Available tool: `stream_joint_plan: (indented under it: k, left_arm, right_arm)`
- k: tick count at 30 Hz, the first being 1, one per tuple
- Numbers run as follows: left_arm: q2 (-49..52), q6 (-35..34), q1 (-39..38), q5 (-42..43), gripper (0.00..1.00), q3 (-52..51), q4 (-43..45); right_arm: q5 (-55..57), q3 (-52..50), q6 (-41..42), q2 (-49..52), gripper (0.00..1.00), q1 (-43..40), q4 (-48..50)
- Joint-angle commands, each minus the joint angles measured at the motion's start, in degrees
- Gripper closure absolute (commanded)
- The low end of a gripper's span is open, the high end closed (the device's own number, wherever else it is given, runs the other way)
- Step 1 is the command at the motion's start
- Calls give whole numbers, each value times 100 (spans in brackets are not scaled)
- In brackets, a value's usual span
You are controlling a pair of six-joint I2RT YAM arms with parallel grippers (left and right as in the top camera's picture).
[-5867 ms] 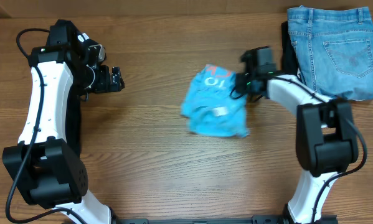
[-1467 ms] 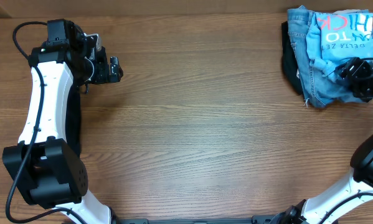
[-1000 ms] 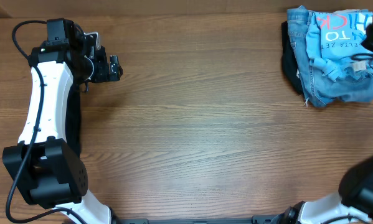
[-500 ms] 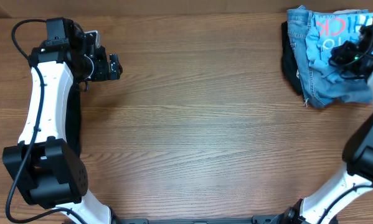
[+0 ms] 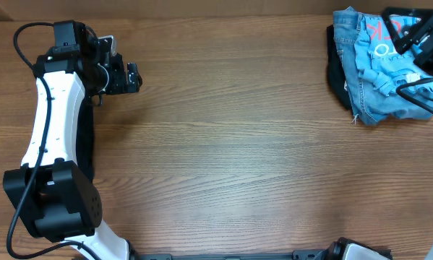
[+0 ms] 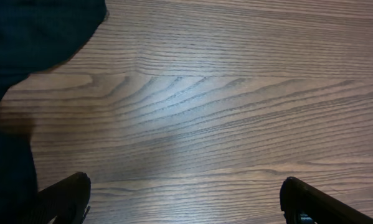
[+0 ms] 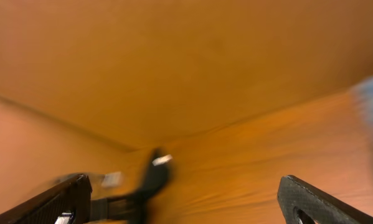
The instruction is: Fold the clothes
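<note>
The clothes, a light-blue T-shirt point(image 5: 379, 61) with pink-red lettering, lie crumpled on top of blue denim shorts point(image 5: 379, 108) at the table's far right corner. My right gripper point(image 5: 403, 20) hovers over the shirt's back edge. Its wrist view is blurred but shows the right gripper point(image 7: 186, 190) open, with nothing between its fingers. My left gripper point(image 5: 133, 76) is far off at the table's left side. In its wrist view the left gripper point(image 6: 186, 193) is open over bare wood.
A black cloth point(image 5: 335, 68) lies under the left edge of the shorts. A dark cloth point(image 6: 37, 31) fills the upper left of the left wrist view. The wooden table point(image 5: 238, 144) stretches between the two arms.
My right gripper has opened and let go of the T-shirt, then moved toward the table's back edge. The shirt stays crumpled on the shorts. The left arm has not moved.
</note>
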Motion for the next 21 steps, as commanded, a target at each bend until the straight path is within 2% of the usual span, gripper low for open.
stream_joint_plan:
  k: [1,8,10,13,14,17,19,21]
  left_arm:
    - [-37,-52,13,11,0,-9,9]
    - [-37,-52,13,11,0,-9,9]
    - [-37,-52,13,11,0,-9,9]
    - [-37,-52,13,11,0,-9,9]
    - [-37,-52,13,11,0,-9,9]
    - [-37,-52,13,11,0,-9,9]
    - [-37,-52,13,11,0,-9,9]
    - [-37,-52,13,11,0,-9,9]
  right_arm:
    - [-584,76,1309,-55,0,142,-11]
    - [-188,72,1211,-52,0,140,-50]
    - [304,70,275,-201,0,201,-249]
    - [2778,-254,-1220,-890,0,1154,-804]
    - [3246,-511,-1554,-1211,0,1440,-774]
    - [3399,-1652,-1917,-2208,0,1576,-238]
    - [3392,-2975,-1921,-3115,0,1576,614]
    - [3515,-4743,-1934,-4172,0,1580,1731]
